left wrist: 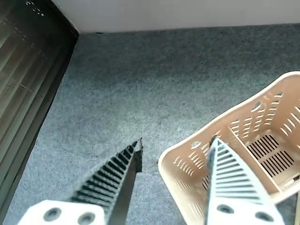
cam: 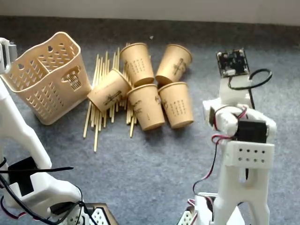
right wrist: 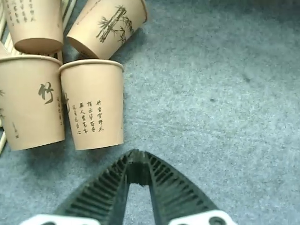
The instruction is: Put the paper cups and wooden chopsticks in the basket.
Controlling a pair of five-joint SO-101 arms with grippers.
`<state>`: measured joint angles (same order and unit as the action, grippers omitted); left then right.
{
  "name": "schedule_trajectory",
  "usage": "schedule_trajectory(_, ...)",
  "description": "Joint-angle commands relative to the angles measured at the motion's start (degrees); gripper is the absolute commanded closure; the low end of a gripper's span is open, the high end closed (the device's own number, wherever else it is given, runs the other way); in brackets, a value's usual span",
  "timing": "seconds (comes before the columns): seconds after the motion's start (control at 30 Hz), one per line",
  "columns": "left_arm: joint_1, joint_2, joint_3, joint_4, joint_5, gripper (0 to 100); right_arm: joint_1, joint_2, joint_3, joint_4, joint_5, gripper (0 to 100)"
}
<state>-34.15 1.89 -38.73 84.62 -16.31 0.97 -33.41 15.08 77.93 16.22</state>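
From above, a tan basket (cam: pixel 47 105) is sitting tilted on the grey carpet (cam: pixel 140 178) at the left. Five paper cups (cam: pixel 146 107) are lying on their sides in a cluster in the middle, just beside the basket. They are resting partly on a spread of wooden chopsticks (cam: pixel 96 119), which are lying flat on the carpet between the basket and the cups. One white arm (cam: pixel 21 131) is standing at the left edge by the basket, and the other arm (cam: pixel 241 145) is standing to the right of the cups.

In the left wrist view, the left claw (left wrist: pixel 176 139) is hanging over the carpet with its two fingers spread wide apart. One finger is showing in front of the basket's wall (left wrist: pixel 185 171).

In the right wrist view, the right claw (right wrist: pixel 136 155) is hovering with its tips pressed together, gripping nothing. It is sitting just short of the nearest cup (right wrist: pixel 92 105), with three more cups lying beside and beyond it.
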Motion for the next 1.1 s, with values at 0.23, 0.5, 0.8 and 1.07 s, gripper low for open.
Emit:
schedule_trajectory(0.23,-2.6,-0.2,5.0,2.2,0.4,75,7.3,43.3,-49.1,19.9,-1.6,98.8)
schedule_trajectory(0.5,-3.4,-0.3,18.1,-2.8,0.4,75,0.0,40.0,-52.8,21.6,-2.5,86.9)
schedule_trajectory(0.8,-4.3,-0.2,26.9,-8.5,0.2,76,-3.9,35.9,-44.2,21.7,-2.0,79.3)
schedule_trajectory(1.07,-4.1,-0.3,36.2,-14.8,0.2,100,-4.6,27.7,-24.5,16.2,-1.7,84.6)
